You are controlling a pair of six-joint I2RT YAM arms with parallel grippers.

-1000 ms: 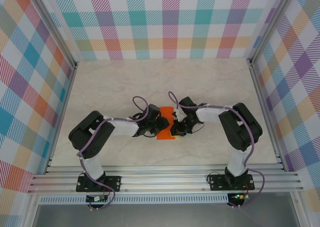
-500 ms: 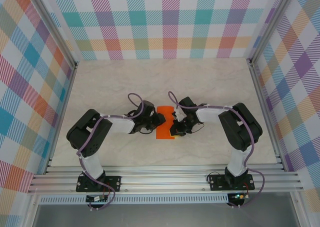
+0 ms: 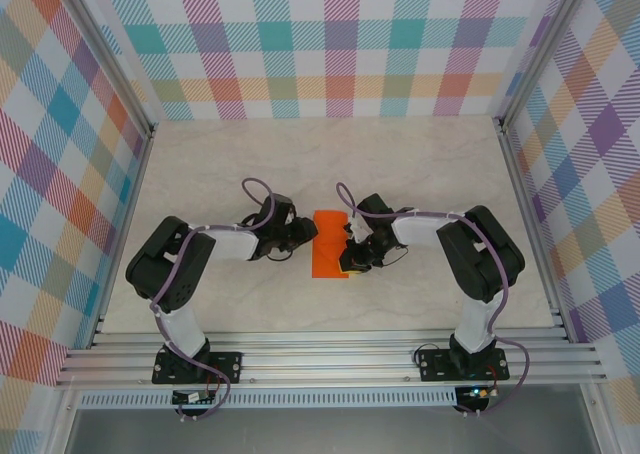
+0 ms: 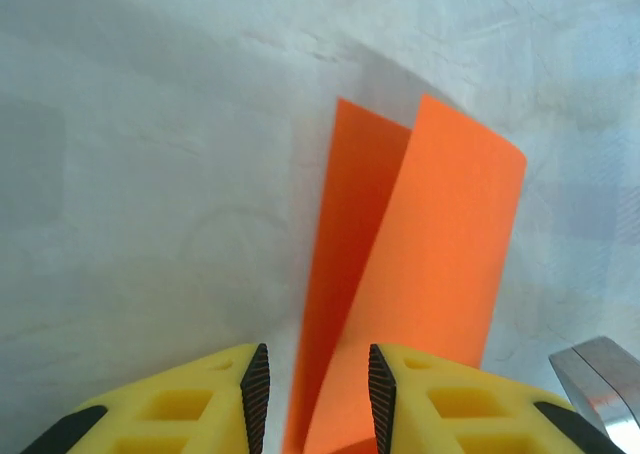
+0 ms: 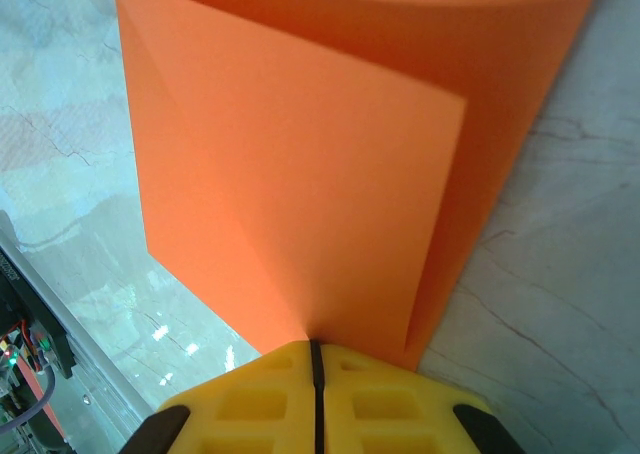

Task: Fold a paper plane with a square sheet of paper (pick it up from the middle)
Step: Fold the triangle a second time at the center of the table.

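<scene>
Square sheet of paper (image 3: 328,244) (image 4: 430,274) (image 5: 300,174): is lying folded over at the middle of the worktop (image 3: 420,174), between both hands.
Right hand (image 3: 352,256) (image 5: 315,359): is pinching the sheet's right edge, fingers pressed together on it.
Left hand (image 3: 305,232) (image 4: 315,374): is drawing back to the left from the sheet's edge, spread and empty.

My thin bright orange sheet of paper (image 3: 328,246) lies folded into a narrow rectangle at the middle of the pale marbled tabletop (image 3: 420,164). My left gripper (image 3: 308,231) points in from the left, its tip at the sheet's upper left edge. My right gripper (image 3: 349,257) meets the right edge, lower down. Bright plaid walls (image 3: 330,44) stand around the table.
</scene>
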